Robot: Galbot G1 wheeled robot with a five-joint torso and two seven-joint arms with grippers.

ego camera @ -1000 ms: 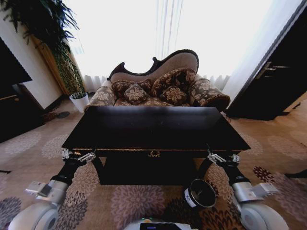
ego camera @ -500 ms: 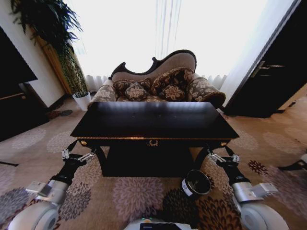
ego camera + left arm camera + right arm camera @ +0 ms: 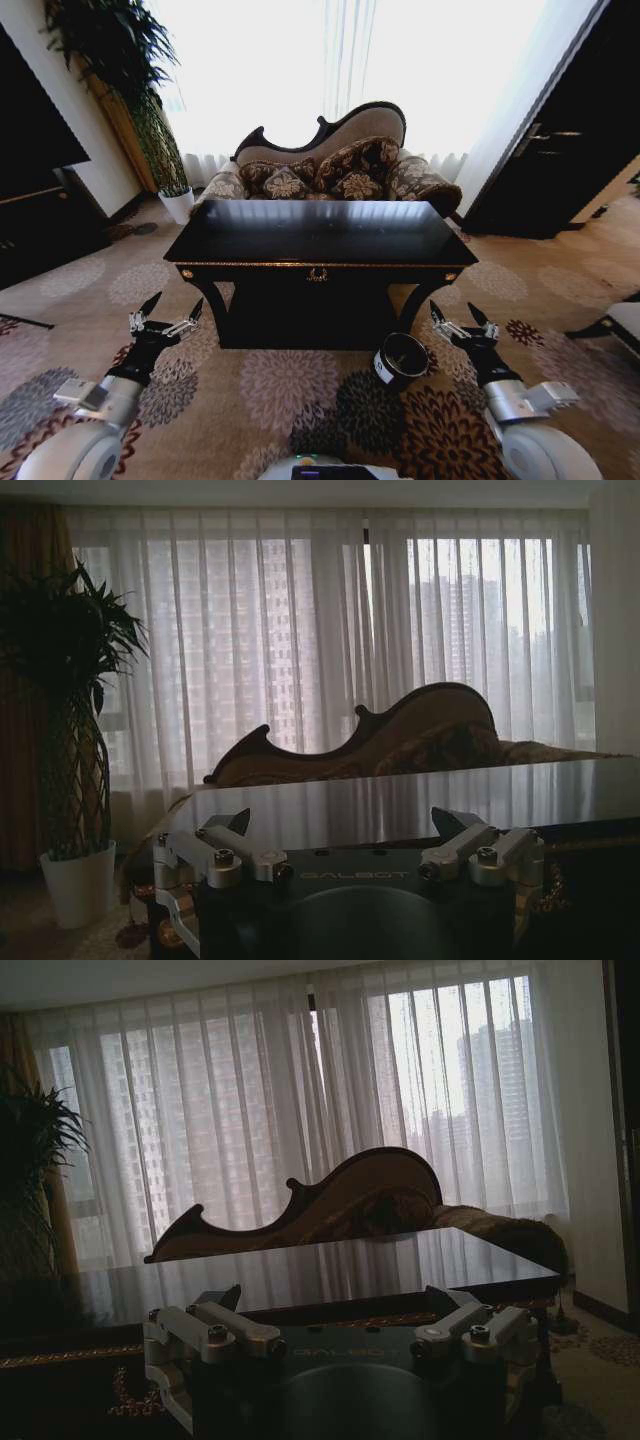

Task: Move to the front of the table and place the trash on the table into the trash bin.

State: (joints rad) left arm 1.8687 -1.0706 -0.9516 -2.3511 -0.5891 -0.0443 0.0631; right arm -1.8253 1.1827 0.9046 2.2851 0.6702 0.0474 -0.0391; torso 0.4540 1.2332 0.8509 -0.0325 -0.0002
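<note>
Now | trash bin [image 3: 401, 360] just beside right gripper [image 3: 459, 320] | both grippers wide, empty

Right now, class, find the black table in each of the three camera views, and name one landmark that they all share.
Head view: the table stands in the centre, its gold-trimmed front edge facing the camera.
Left wrist view: its glossy top lies just beyond the open left pincer.
Right wrist view: its glossy top lies just beyond the open right pincer.
Shared landmark: the sofa with the curved back, behind the table in all three views.
</note>
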